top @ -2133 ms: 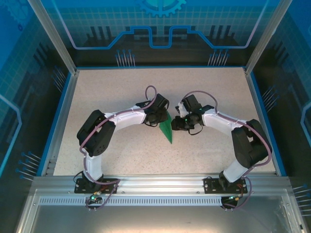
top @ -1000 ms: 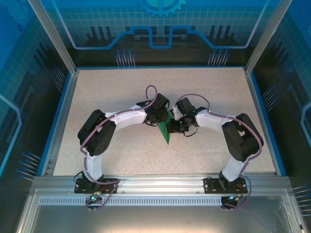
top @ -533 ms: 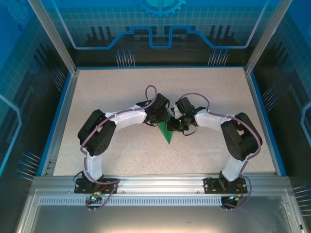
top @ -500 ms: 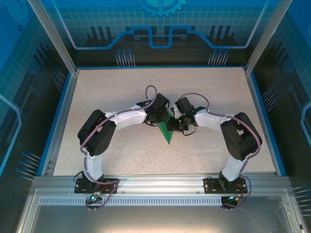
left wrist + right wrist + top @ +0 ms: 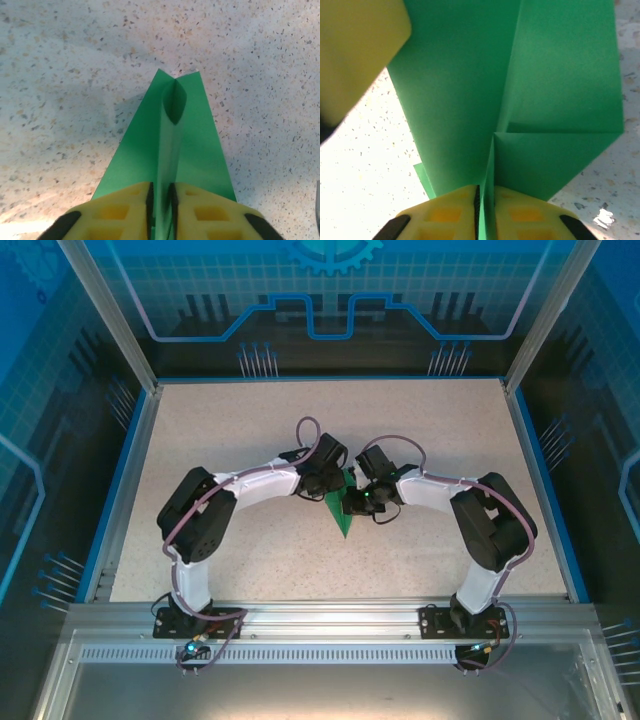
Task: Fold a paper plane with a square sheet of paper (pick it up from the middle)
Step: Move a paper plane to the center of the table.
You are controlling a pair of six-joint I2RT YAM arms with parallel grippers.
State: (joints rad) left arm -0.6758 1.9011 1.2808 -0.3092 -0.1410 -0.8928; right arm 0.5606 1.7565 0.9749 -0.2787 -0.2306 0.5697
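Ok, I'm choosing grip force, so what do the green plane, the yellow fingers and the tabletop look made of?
Paper plane: thin matte green paper, judging by its sharp creases and puffed-open fold.
Yellow fingers: probably moulded plastic or firm rubber, matte, with recessed pockets.
Tabletop: hard speckled stone-look surface, perhaps laminate, with a small glint.

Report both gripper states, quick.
Left gripper: jaws narrow around the paper plane centre fold; whether it is gripped cannot be told.
Right gripper: nearly closed and still closing, around a fold of the paper plane.
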